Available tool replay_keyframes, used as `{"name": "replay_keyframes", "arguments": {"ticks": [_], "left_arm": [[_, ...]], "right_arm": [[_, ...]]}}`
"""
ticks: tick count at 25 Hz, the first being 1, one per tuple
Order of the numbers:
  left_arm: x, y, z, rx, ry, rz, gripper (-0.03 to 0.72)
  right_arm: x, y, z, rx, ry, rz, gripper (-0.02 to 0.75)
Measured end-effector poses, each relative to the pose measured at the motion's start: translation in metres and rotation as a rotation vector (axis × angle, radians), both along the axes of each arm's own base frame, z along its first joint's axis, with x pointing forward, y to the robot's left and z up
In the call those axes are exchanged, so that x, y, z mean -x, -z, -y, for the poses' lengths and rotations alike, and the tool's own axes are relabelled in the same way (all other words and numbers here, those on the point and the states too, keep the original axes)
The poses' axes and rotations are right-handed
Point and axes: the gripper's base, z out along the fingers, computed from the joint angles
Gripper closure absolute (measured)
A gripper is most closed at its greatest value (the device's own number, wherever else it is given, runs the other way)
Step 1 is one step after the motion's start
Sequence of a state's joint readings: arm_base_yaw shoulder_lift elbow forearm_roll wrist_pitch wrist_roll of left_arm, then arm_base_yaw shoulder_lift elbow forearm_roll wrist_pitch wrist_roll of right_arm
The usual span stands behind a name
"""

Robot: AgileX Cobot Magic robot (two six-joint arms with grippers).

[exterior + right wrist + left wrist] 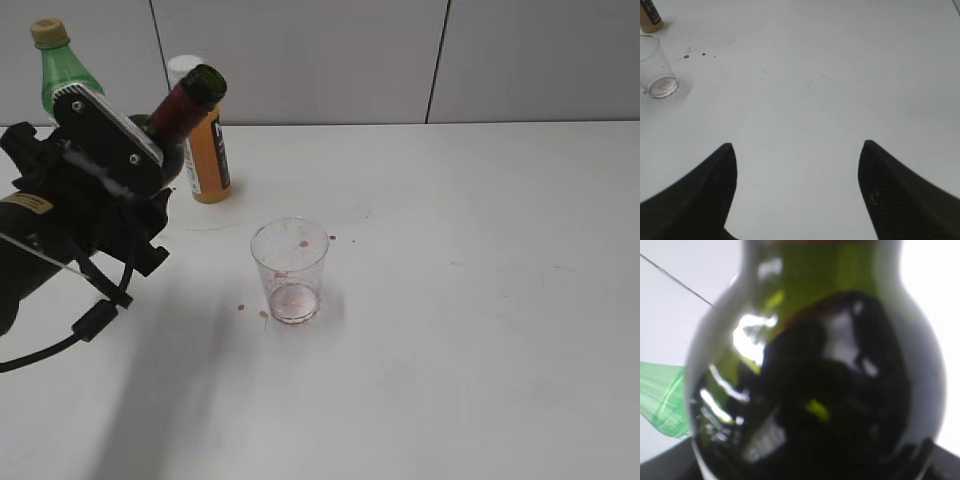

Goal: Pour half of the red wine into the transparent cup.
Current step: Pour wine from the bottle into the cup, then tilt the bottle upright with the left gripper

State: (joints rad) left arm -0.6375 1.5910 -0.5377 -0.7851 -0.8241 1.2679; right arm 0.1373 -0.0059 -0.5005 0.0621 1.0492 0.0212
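My left gripper [150, 165] is shut on the red wine bottle [188, 102], dark green glass with maroon neck foil, and holds it tilted to the right, its open mouth up and left of the transparent cup [290, 270]. The bottle [815, 370] fills the left wrist view, with dark wine inside. The cup stands upright on the white table with faint red stains at its bottom; it also shows in the right wrist view [656, 67]. No wine stream is visible. My right gripper [797, 150] is open and empty above bare table.
An orange juice bottle [208, 150] with a white cap stands behind the wine bottle. A green soda bottle [62, 70] stands at the back left. Small red drops [250, 308] lie on the table [480, 300] around the cup.
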Motion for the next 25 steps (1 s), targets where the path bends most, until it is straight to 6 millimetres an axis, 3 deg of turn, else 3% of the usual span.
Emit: {"name": "replay_keyframes", "arguments": {"ticks": [25], "left_arm": [[-0.016,0.039,0.002,-0.419,-0.003,-0.042,0.153]], "right_arm": [[0.0,0.0,0.0,-0.002,0.0,0.0,0.167]]}}
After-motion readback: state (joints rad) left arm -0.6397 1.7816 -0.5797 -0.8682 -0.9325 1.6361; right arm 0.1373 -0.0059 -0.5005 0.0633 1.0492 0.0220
